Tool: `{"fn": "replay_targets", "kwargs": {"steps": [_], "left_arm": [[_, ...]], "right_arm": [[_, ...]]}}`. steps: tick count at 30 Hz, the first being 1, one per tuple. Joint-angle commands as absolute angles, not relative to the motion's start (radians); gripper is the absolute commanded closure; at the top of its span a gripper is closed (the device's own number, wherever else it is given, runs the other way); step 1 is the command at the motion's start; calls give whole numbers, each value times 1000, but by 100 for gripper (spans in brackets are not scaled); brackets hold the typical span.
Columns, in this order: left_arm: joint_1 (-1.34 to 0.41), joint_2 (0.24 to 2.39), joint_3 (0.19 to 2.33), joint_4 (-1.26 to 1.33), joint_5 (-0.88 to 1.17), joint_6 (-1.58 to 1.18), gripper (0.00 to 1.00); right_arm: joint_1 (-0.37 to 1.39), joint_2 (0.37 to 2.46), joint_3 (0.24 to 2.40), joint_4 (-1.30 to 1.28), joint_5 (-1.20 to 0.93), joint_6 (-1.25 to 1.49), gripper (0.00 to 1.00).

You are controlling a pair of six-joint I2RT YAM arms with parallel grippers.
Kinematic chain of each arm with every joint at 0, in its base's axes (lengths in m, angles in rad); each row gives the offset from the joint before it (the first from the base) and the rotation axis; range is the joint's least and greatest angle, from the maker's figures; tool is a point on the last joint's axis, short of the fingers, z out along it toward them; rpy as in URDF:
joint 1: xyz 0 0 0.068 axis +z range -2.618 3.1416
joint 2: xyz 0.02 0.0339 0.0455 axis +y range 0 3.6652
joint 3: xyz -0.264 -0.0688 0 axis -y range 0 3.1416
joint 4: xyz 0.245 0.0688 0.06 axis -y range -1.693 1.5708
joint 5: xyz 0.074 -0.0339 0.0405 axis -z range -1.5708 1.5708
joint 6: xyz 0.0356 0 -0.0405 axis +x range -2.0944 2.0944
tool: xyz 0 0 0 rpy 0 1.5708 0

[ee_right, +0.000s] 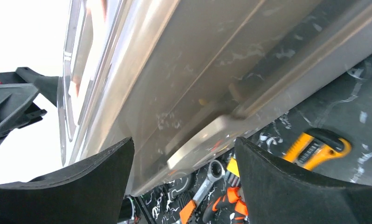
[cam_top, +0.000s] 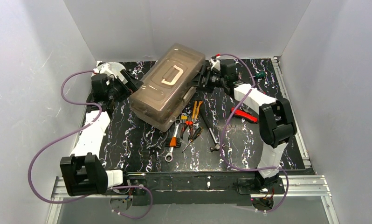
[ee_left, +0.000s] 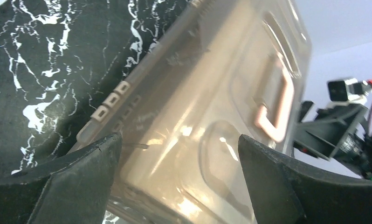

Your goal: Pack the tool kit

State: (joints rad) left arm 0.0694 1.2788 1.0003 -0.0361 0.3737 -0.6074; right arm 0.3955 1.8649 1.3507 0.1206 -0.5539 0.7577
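The tool kit's tan toolbox (cam_top: 168, 86) lies at a slant on the black marbled table, its smoky lid shut and its cream handle (cam_top: 171, 76) on top. My left gripper (cam_top: 129, 87) is open at the box's left side; in the left wrist view the lid (ee_left: 193, 116) fills the gap between the spread fingers (ee_left: 88, 182). At the box's right side my right gripper (cam_top: 201, 80) is open too, the box wall (ee_right: 198, 70) showing between its fingers (ee_right: 286, 186). Neither holds anything. In front of the box lie a wrench (cam_top: 174, 141), orange pliers (cam_top: 191, 125) and a hammer (cam_top: 212, 136). A red knife (cam_top: 244, 114) lies to the right.
A yellow-handled tool (cam_top: 196, 109) lies against the box's front right side. A green-handled tool (cam_top: 259, 74) sits at the back right. White walls close in the table on three sides. In the right wrist view the box's lower corner overhangs the wrench (ee_right: 207, 179).
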Motion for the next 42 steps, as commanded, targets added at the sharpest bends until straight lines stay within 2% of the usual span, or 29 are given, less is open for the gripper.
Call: {"fn": "replay_targets", "kwargs": {"steps": [1,4,8,15,20,24,35,42], "left_arm": [[42,1198,988,-60,434,-647,5],[41,1188,989,-87,422,-621,5],[43,1208,1058,-187,373,-554,2],[42,1305,1270,-309,299,-491,2],[42,1448,1518,-413,304,-445,2],[41,1576,1628,-451,350,-454,2],[-14,1867,1740,-427,485,-513,2],[-21,1884,1691,-325,550,-567,2]], "right_arm": [[477,1909,1462,123,-563,766,13],[478,1912,1464,118,-551,768,13],[443,1827,1357,172,-497,792,11],[337,1818,1158,582,-642,1054,7],[334,1934,1188,786,-680,1186,8],[335,2025,1220,928,-664,1288,8],[347,2138,1288,924,-628,1292,8],[389,2242,1366,1000,-622,1360,8]]}}
